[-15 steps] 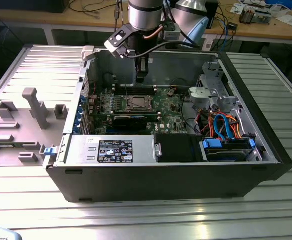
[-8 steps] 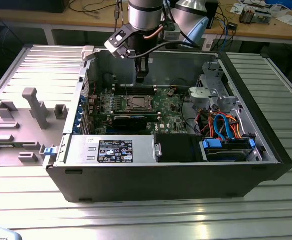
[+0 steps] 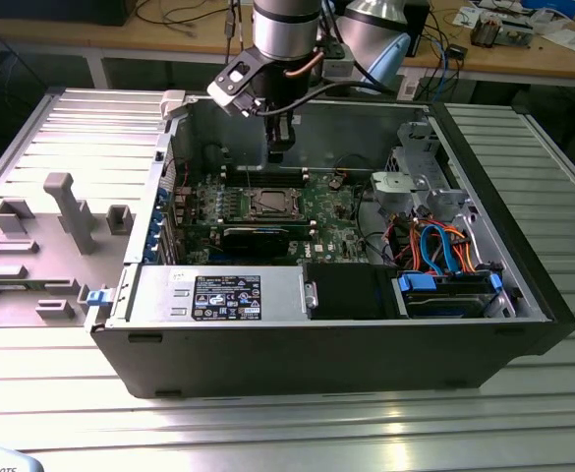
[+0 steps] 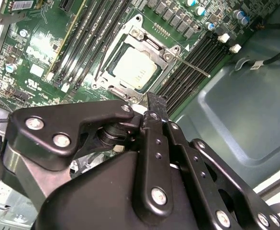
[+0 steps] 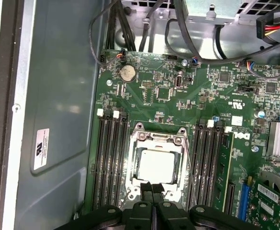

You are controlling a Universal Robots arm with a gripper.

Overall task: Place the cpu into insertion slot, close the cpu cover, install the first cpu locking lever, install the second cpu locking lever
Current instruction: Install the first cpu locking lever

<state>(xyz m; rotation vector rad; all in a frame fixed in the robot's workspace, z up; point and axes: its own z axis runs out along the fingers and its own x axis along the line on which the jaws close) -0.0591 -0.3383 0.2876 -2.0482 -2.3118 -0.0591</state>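
The cpu (image 5: 156,165) lies in the insertion slot (image 3: 272,205) on the green board, its dull silver top showing. The cpu cover (image 5: 157,139) lies flat around it as a silver frame. A thin wire locking lever (image 5: 191,167) runs along one side of the socket, and its free end (image 4: 197,67) sticks out past the frame in the second wrist view. My gripper (image 3: 277,147) hangs a short way above the socket inside the case. Its black fingers (image 5: 148,191) are pressed together, shut on nothing. In the second wrist view the gripper (image 4: 156,101) sits just off the socket's edge.
Long black memory slots (image 5: 112,158) flank the socket on both sides. An expansion card (image 3: 258,236) lies in front of it, and a drive cage with orange and blue cables (image 3: 444,246) fills the exterior view's right. Case walls (image 5: 58,96) stand close by.
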